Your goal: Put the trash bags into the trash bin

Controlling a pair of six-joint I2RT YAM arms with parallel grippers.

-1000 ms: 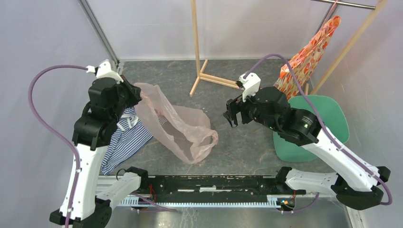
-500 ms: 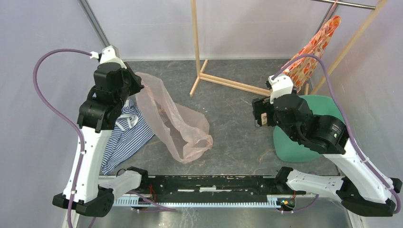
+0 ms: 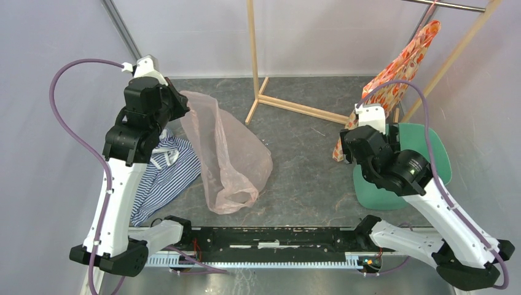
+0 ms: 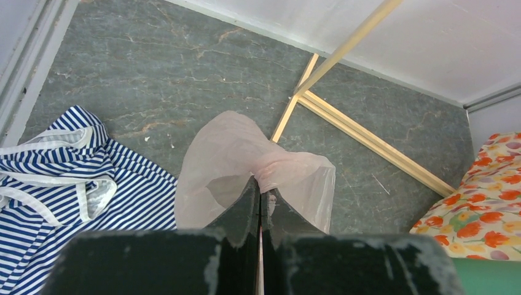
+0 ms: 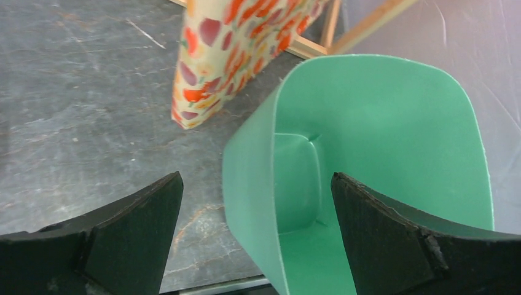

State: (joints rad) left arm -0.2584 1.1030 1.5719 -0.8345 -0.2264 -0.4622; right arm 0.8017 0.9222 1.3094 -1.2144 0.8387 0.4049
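Where left fingers point(image 4: 241, 212) meet, the trash bag point(image 4: 242, 147) is pinched (bunched)

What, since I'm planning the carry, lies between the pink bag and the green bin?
Top view: bare table, then the floral bag and the right gripper beside the bin.

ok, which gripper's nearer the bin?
Right. The right gripper hangs open over the rim of the mint-green bin; the left gripper is across the table, shut on the pink bag.
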